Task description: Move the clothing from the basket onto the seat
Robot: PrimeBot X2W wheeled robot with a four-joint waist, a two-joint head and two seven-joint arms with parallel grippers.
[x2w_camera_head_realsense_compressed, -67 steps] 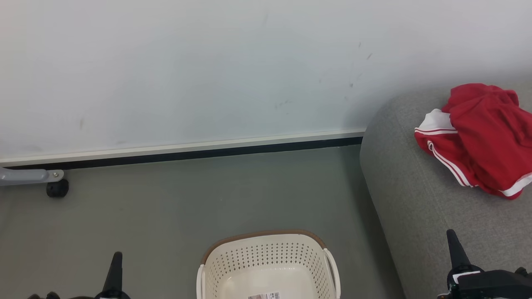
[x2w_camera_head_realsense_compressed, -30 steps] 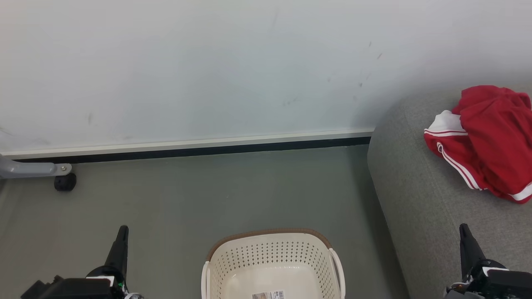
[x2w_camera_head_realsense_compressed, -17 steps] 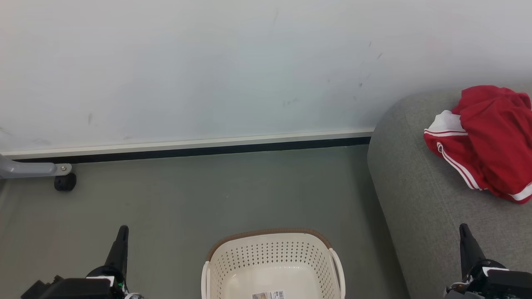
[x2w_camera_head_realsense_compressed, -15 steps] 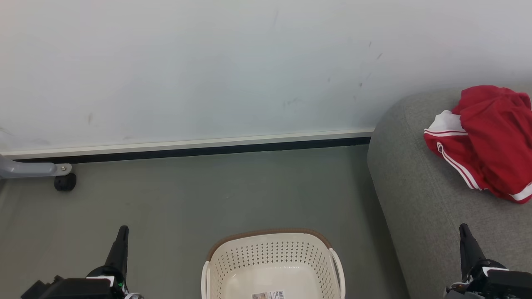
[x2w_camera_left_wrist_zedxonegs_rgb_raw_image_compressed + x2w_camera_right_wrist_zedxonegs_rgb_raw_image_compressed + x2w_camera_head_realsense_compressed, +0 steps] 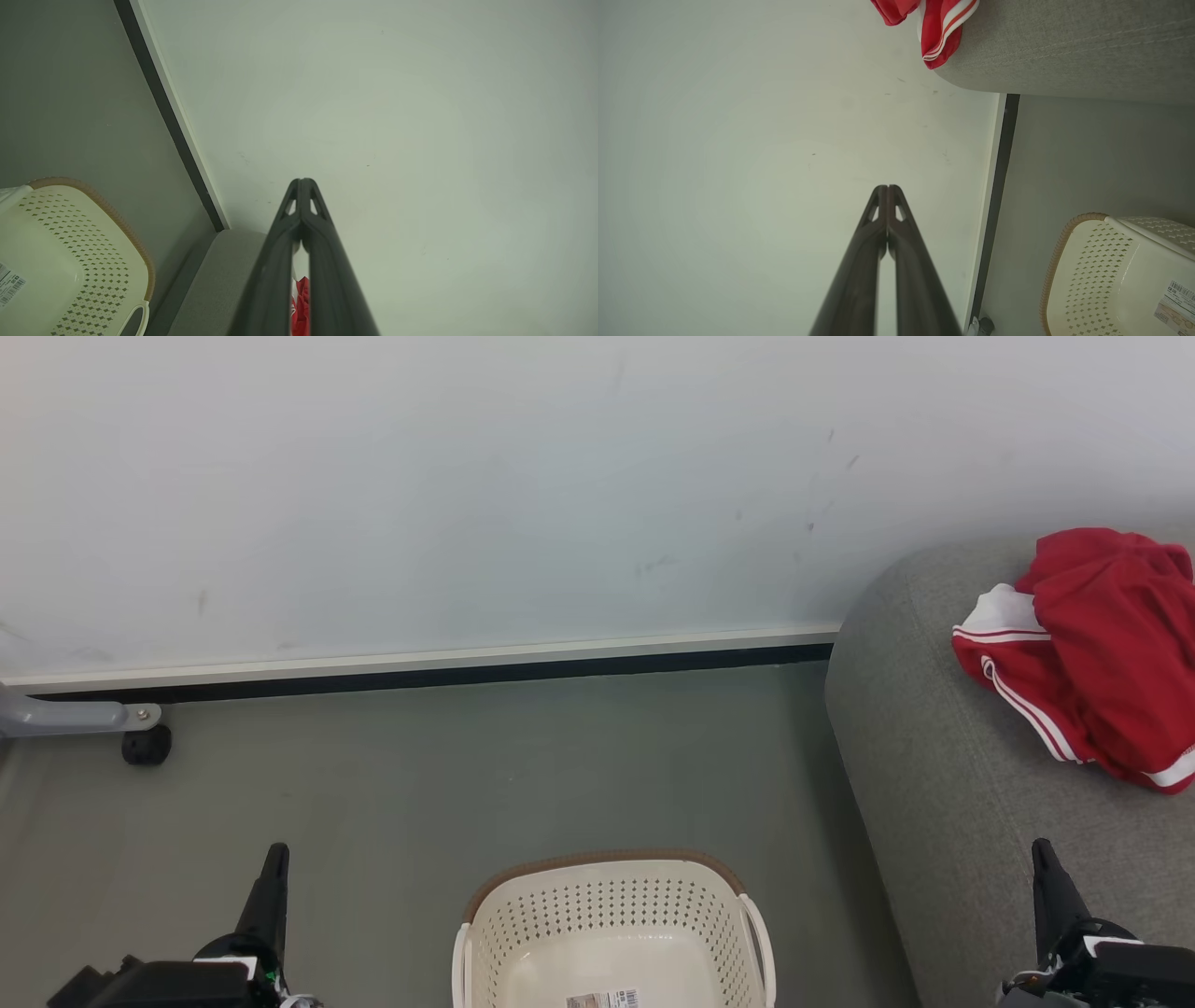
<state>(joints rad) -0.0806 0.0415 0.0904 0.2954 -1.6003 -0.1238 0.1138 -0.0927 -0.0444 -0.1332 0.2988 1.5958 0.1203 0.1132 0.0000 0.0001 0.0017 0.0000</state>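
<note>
Red clothing [image 5: 1097, 653] with white stripes lies crumpled on the grey seat [image 5: 943, 784]; cream perforated basket [image 5: 611, 919] stands upright beside the seat.

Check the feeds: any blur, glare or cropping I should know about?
Head view: even light, sharp, no glare; cream-white perforated plastic basket cut by the bottom edge, bright red white-striped clothing by the right edge. Left wrist view: left gripper blurs near the lens, covering most of the clothing. Right wrist view: right gripper blurs likewise.

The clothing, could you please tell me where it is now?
The clothing lies on the sofa at the head view's right, near the wall.
</note>
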